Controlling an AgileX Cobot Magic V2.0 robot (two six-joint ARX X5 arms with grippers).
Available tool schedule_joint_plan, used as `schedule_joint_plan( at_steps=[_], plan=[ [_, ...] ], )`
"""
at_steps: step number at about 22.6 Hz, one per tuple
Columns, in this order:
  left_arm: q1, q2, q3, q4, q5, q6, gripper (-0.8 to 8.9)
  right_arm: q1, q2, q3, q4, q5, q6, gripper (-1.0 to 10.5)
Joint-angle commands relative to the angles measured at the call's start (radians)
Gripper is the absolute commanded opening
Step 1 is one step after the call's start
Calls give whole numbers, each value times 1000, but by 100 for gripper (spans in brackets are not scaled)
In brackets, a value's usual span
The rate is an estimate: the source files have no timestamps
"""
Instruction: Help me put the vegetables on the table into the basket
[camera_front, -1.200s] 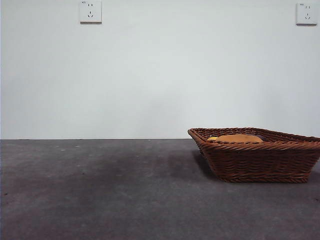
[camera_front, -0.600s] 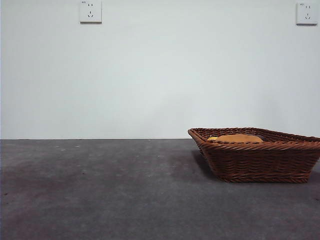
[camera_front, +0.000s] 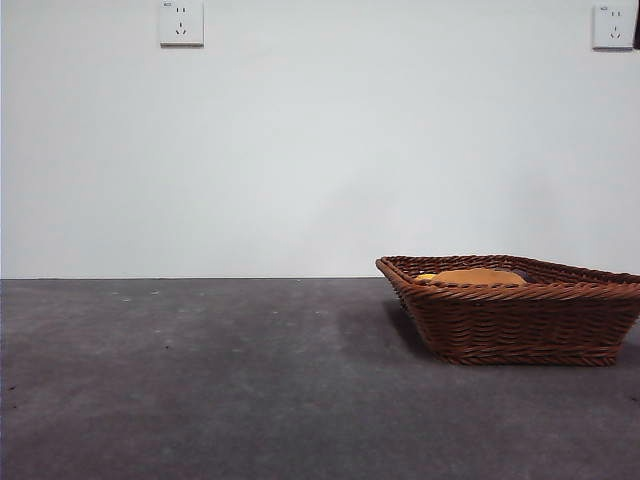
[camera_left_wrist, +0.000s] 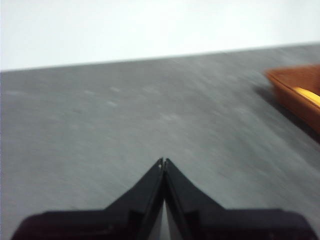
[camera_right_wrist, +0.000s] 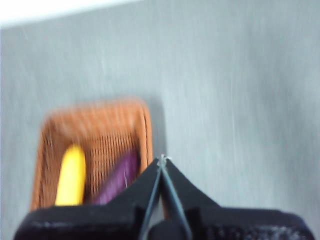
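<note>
Wicker, dark brown and braided at the rim, is what you have sitting on the grey table (camera_front: 200, 380): the basket (camera_front: 520, 325) stands off to one side in the front view, with a tan-orange lump (camera_front: 475, 277) just showing above its near wall and a sliver of yellow beside it. Your right claw (camera_right_wrist: 162, 159) hangs above the basket's edge with its two black jaws pressed tip to tip and nothing between them; directly below and just beside its tips you can see a yellow piece (camera_right_wrist: 71, 176) and a purple piece (camera_right_wrist: 120, 177) lying side by side on the basket floor, though that picture is blurred. Your left claw (camera_left_wrist: 163, 161) is likewise closed to a point and empty, hovering over bare table, with the basket well off to one side of it, only a corner of the rim and a yellow streak in sight.
</note>
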Motion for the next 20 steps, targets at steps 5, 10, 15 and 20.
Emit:
schedule_joint_plan(
  at_steps=[5, 10, 15, 20],
  plan=[
    [8, -29, -129, 180, -18, -14, -3, 1, 10, -3, 168, 1, 11, 0],
    [8, -34, -168, 188, -125, -19, -3, 1, 10, -3, 171, 1, 11, 0],
    [8, -56, -188, 180, -121, -20, -3, 1, 10, -3, 171, 1, 11, 0],
    [8, -112, -229, 178, -121, -24, -3, 1, 10, -3, 171, 1, 11, 0]
  ],
)
